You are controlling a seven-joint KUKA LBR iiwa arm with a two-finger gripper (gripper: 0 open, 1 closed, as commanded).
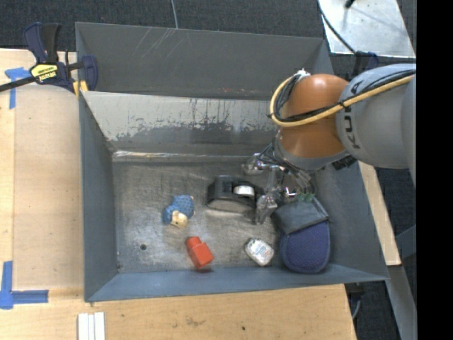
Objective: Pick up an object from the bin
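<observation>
The hand (267, 202) sits low in the bin (99, 190), just between a black-and-silver gadget (226, 193) and a dark blue pouch (306, 245), likely placed to grasp one; spread or pressed together, I cannot tell.

1 black gadget (228, 193) | 1 figurine (178, 210) | 1 red block (199, 252) | 1 wad (260, 251) | 1 pouch (306, 243)
</observation>
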